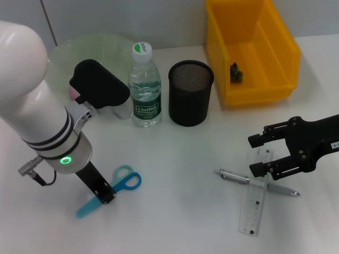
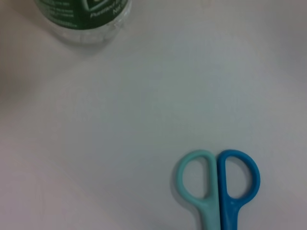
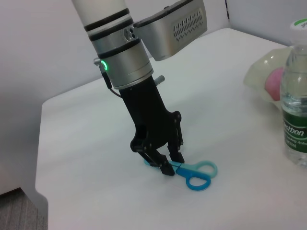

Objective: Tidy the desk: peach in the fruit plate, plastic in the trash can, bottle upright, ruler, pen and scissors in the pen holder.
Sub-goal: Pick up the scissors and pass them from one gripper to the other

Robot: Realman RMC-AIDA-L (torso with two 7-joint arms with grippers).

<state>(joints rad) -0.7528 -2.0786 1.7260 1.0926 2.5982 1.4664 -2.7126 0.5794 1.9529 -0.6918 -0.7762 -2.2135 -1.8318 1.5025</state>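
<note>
left gripper (image 3: 165, 165) closing around scissors (image 1: 121, 183) flat on table (image 1: 175, 211); they could slip. right gripper (image 1: 263, 154) hanging apart over ruler (image 1: 256, 203).

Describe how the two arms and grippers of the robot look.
The left arm is glossy white with black bands, a glowing green ring light and a grey cable plug. Its left gripper is black with angular fingers. The right gripper is matte black, bearing a small white label.
</note>
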